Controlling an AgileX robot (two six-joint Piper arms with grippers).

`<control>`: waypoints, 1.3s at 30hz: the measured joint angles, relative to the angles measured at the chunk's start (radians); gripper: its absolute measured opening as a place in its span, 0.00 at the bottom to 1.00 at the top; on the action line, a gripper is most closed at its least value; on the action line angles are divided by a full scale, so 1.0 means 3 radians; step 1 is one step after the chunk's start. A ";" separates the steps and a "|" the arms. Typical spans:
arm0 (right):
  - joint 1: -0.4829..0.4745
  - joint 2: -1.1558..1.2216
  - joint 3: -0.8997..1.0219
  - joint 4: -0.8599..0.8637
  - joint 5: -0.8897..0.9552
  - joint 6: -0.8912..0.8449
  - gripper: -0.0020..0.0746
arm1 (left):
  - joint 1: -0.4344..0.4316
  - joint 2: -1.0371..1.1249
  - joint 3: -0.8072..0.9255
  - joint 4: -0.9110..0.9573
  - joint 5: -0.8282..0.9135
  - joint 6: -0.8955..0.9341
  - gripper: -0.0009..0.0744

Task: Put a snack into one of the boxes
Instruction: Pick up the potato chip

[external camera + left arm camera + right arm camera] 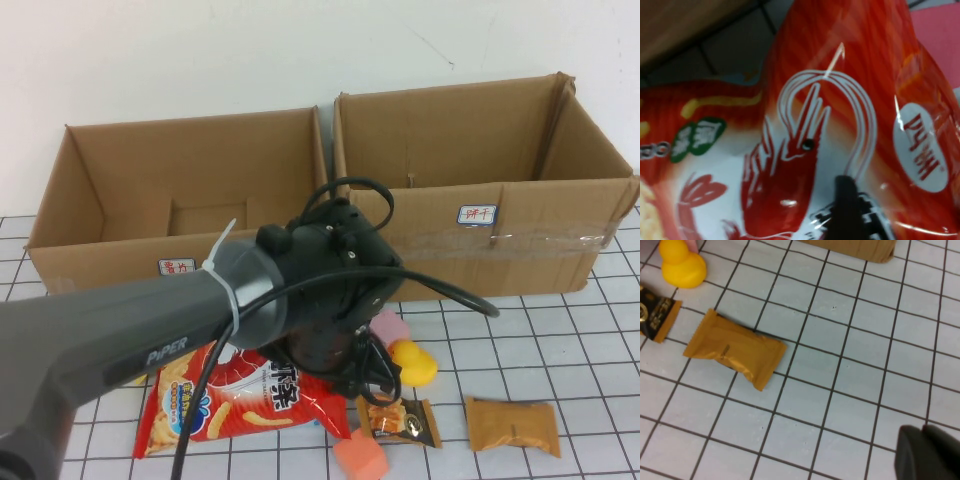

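High view is showing the left arm (pixel 150 330), marked PIPER on its grey casing, reaching across the table with the left gripper (pixel 335 350) hanging low over the red snack bag (pixel 245 395), which is lying on the gridded tabletop (pixel 560 340) in front of the left box (pixel 180 200). The gripper's own body is hiding its fingers here, so I cannot tell how the jaws are standing. Both cardboard boxes are standing open along the far edge, and each is carrying a small white label: red characters on the left one, blue characters on the right box (pixel 480 190), too small to read. Near the bag a yellow duck (pixel 412 362), a pink block (pixel 390 325), an orange block (pixel 360 458), a dark wrapped sweet (pixel 400 420) and a tan wrapped biscuit (pixel 512 425) are lying.

Left wrist view is giving what the raised camera cannot: the bag's print at close range, a red shrimp drawing with white outlines, a white oval with red characters and a green patch. One dark fingertip (pixel 850 210) is showing against the foil; the other is out of sight, so the jaw state stays unclear.

Right wrist view is looking down on the tan biscuit (pixel 735 349), the duck (pixel 682 264) and the dark sweet's end (pixel 655 317), and the right gripper (pixel 927 452) is showing only as a dark corner above bare grid; the raised camera is not catching it at all.
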State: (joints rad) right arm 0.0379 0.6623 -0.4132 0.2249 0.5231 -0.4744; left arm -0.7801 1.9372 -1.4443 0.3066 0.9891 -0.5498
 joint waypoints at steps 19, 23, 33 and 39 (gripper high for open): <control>0.0000 0.0000 0.0000 0.0002 -0.0010 -0.0006 0.02 | 0.0000 -0.0808 -0.0031 0.0171 0.0169 -0.0114 0.01; 0.0000 0.0000 0.0000 0.0002 -0.0010 -0.0006 0.02 | 0.0000 -0.1225 -0.0048 0.0200 0.0347 -0.0094 0.01; 0.0000 0.0000 0.0000 0.0054 -0.0010 -0.0006 0.02 | 0.0606 -0.1816 0.0921 -0.0127 -0.0046 -0.0146 0.01; 0.0000 0.0000 0.0000 0.0077 -0.0016 -0.0006 0.02 | 0.1362 -0.2054 0.1523 -0.1240 -0.0236 0.0770 0.01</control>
State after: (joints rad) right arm 0.0379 0.6623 -0.4132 0.2479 0.5184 -0.4761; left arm -0.3713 1.3210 -0.9873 -0.0653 0.9182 -0.3186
